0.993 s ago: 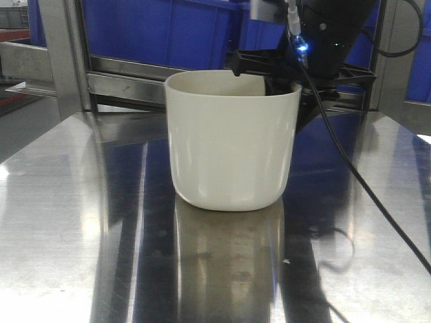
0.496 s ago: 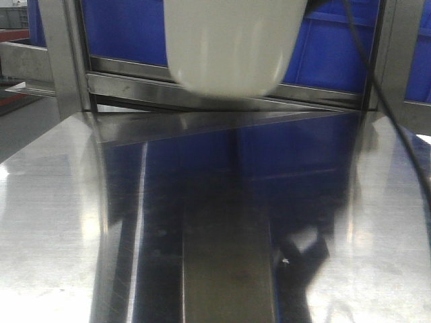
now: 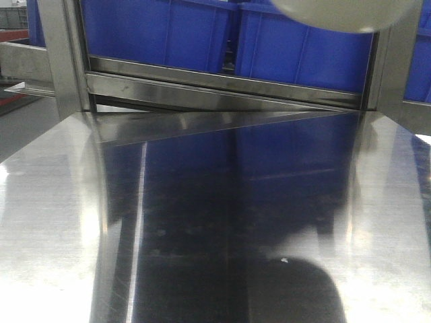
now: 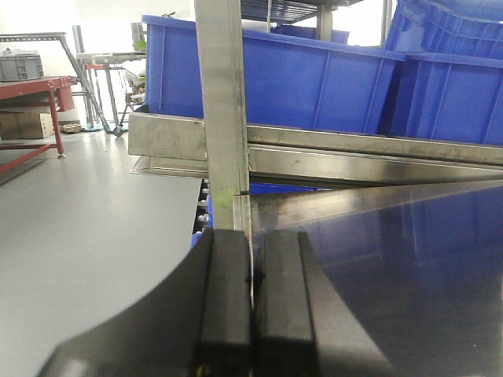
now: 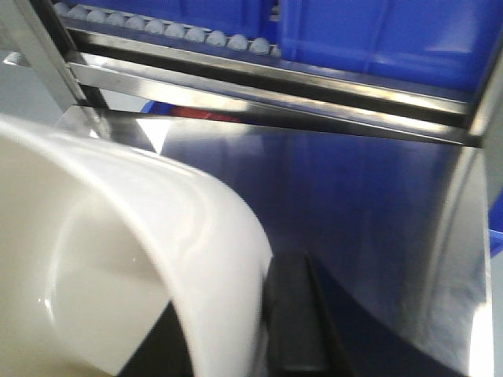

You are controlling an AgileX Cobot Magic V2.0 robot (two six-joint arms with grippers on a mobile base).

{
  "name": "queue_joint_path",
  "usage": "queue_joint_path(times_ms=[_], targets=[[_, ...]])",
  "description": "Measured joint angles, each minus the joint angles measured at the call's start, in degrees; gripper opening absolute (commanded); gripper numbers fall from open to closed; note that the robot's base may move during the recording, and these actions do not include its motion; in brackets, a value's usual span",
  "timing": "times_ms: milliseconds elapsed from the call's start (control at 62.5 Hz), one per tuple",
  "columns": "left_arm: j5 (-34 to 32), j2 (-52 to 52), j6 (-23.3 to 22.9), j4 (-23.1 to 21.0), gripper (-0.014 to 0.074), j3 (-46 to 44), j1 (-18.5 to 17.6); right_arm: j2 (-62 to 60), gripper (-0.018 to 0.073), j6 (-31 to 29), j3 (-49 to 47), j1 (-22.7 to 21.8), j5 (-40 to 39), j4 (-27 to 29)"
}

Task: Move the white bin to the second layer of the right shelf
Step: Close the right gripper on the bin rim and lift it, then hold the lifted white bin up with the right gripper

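In the front view the smooth cream-white plastic bin [image 3: 343, 12] shows only its rounded underside. It is smeared with blur, and its rim and mouth lie beyond the top edge. The large blue plastic crates [image 3: 168, 33] behind it lose their upper parts to the same edge.

In the right wrist view the bin fills the near left corner, soft-focused and cut by the left and bottom edges. Its wall hides most of the right gripper [image 5: 232, 298]; one black finger [image 5: 292, 314] shows outside the wall and a dark wedge inside it. The row of small white rollers [image 5: 157, 27] at the far left is blurred and clipped at the top.

In the left wrist view the left gripper [image 4: 251, 314] runs off the bottom edge. A stainless steel upright post [image 4: 224, 118] covers part of a crate.
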Motion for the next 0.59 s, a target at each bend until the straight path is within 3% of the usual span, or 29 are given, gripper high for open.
queue_joint_path(times_ms=[320, 592], targets=[[0.0, 0.0, 0.0, 0.0, 0.0085, 0.0, 0.0, -16.2, 0.0057, 0.0, 15.6, -1.7, -3.9, 0.0], [0.0, 0.0, 0.0, 0.0, 0.0085, 0.0, 0.0, -18.4, 0.0057, 0.0, 17.6, -1.7, -4.6, 0.0]])
